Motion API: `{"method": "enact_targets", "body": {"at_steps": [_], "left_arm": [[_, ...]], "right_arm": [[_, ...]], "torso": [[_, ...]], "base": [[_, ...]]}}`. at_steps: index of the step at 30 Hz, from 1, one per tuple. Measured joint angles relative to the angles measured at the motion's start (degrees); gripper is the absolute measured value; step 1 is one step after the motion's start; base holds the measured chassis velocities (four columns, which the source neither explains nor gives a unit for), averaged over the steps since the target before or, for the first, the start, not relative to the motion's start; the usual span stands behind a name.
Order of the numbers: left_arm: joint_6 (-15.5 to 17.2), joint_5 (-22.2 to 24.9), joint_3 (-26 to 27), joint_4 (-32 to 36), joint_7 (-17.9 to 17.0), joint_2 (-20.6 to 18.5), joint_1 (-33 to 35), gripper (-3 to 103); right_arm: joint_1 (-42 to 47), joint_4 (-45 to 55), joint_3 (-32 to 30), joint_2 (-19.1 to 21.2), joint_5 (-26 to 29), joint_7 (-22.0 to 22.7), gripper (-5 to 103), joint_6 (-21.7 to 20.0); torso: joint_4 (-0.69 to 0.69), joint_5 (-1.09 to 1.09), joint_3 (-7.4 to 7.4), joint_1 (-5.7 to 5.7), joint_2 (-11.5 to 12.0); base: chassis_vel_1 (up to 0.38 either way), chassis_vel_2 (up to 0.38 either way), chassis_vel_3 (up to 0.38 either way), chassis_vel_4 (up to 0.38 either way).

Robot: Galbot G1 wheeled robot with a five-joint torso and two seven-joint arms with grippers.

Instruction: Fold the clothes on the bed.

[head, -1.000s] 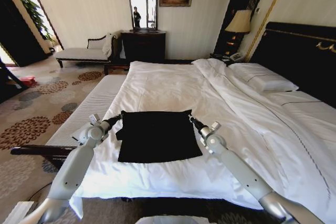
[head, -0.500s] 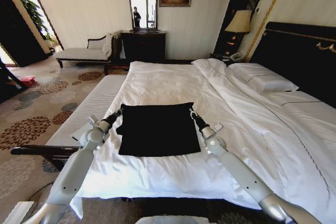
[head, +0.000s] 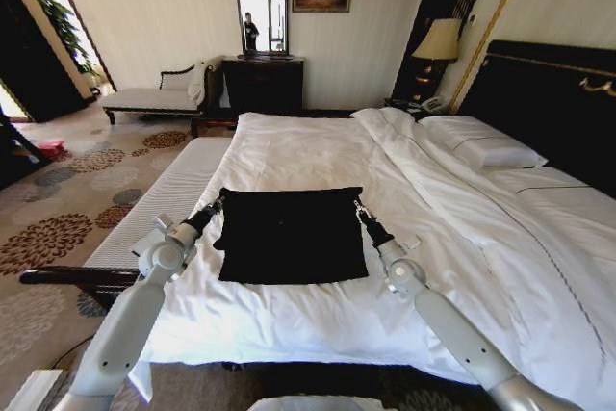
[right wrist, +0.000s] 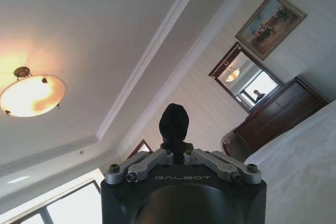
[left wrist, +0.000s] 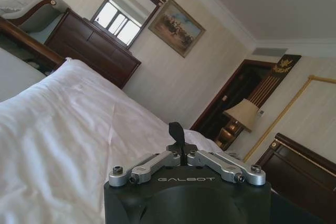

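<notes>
Fold in progress on the bed [head: 318,156]. The black T-shirt [head: 290,235] hangs as a near-square panel above the white duvet, close to the foot edge and left of the bed's centre line; no lettering is visible on the near face. The left gripper [head: 217,205] sits at the panel's 10 o'clock corner and the right gripper [head: 362,209] at its 2 o'clock corner. Each has its fingers pressed together on a pinch of dark cloth — the wrist views show a tuft of black fabric standing between the closed fingertips of the left [left wrist: 177,135] and of the right [right wrist: 174,124]. Holding both far corners at matching height appears intended to keep that edge taut and straight, so the fold line stays parallel to the near hem.

Edges and clearance: the near hem hangs at 6 o'clock, well inside the duvet's edge. Open white duvet extends toward 12 o'clock; the turned-back covers and pillows [head: 481,146] lie toward 2 o'clock, well apart — the upholstered bench [head: 164,190] runs beside the bed at 9 o'clock.
</notes>
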State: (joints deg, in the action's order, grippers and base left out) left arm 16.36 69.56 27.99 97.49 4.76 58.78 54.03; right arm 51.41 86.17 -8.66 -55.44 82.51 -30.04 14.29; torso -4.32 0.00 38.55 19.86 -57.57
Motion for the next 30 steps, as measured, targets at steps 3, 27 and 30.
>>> {"method": "enact_targets", "body": {"at_steps": [3, 27, 30], "left_arm": [[0.0, 0.14, 1.19, 1.33, 0.43, 0.22, 0.9, 1], [-0.79, -3.1, -1.35, -9.36, -1.04, 2.87, -5.23, 1], [-0.97, -3.54, -1.47, -10.27, -1.14, 3.19, -5.91, 1]], "right_arm": [[0.67, 0.27, -1.07, -0.39, 0.18, -1.42, 3, 0.02], [-15.49, -19.75, 8.4, -4.93, -5.7, 4.78, 3, 0.57], [-17.66, -23.25, 9.71, -6.34, -6.53, 5.66, 3, 0.57]], "torso": [[0.01, 0.0, 0.0, 0.0, 0.0], [0.01, -0.01, 0.01, 0.01, 0.01], [0.01, -0.01, 0.01, 0.02, 0.0]], "base": [[0.0, 0.0, 0.0, 0.0], [0.0, 0.0, 0.0, 0.0], [0.0, 0.0, 0.0, 0.0]]}}
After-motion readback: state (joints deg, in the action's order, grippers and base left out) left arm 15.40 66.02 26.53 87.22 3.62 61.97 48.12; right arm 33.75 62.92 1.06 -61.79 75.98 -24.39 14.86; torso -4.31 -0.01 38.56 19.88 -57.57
